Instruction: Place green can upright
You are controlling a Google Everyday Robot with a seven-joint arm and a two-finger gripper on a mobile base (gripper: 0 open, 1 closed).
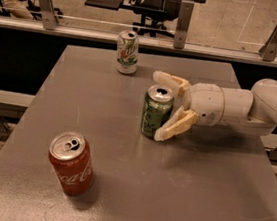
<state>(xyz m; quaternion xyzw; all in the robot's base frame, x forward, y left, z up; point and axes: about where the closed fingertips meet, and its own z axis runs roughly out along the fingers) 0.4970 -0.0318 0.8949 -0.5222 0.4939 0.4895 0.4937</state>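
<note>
The green can (pixel 155 115), with a pale mottled pattern and a silver top, stands upright on the grey table (pixel 120 181) near its middle. My gripper (pixel 158 105) reaches in from the right at the can's height. Its jaws are open, one finger (pixel 170 80) behind the can and the other finger (pixel 178 123) in front of it to the right. The near fingertip is close to the can's lower right side. The can rests on the table on its own.
A white can with green and red markings (pixel 127 52) stands upright at the table's far edge. A red Coca-Cola can (pixel 71 163) stands at the front left. A rail with metal posts (pixel 184 18) runs behind the table.
</note>
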